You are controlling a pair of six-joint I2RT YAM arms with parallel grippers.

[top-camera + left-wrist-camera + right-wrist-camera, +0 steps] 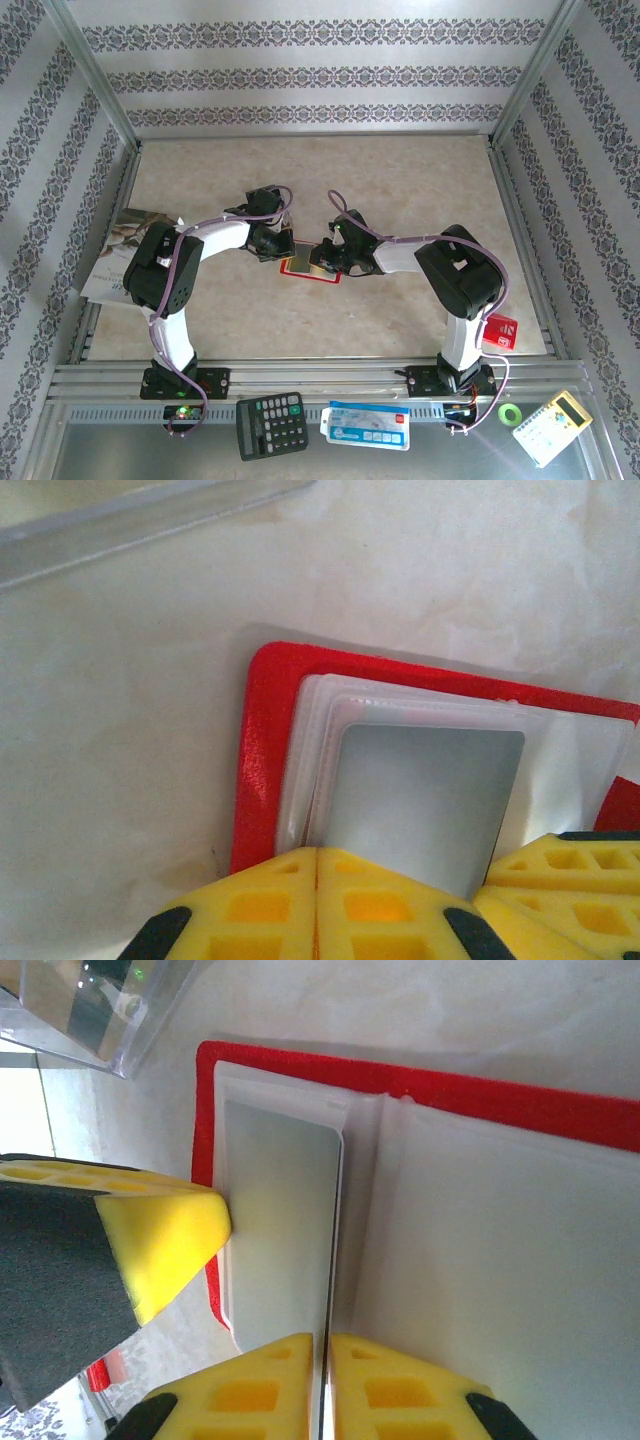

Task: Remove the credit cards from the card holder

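The red card holder lies open on the table between both arms, its pale inner pockets facing up. A grey credit card sits in the left pocket. My left gripper is shut, its yellow fingertips pressed onto the holder's near edge beside that card. My right gripper is closing on the thin edge of the grey card, which rises from the pocket. In the top view the left gripper and right gripper meet over the holder. The left gripper's finger touches the card's side.
A magazine lies at the far left. On the near shelf are a black calculator, a blue-and-white packet, a green tape roll and a yellow-white device. A red box stands by the right arm's base.
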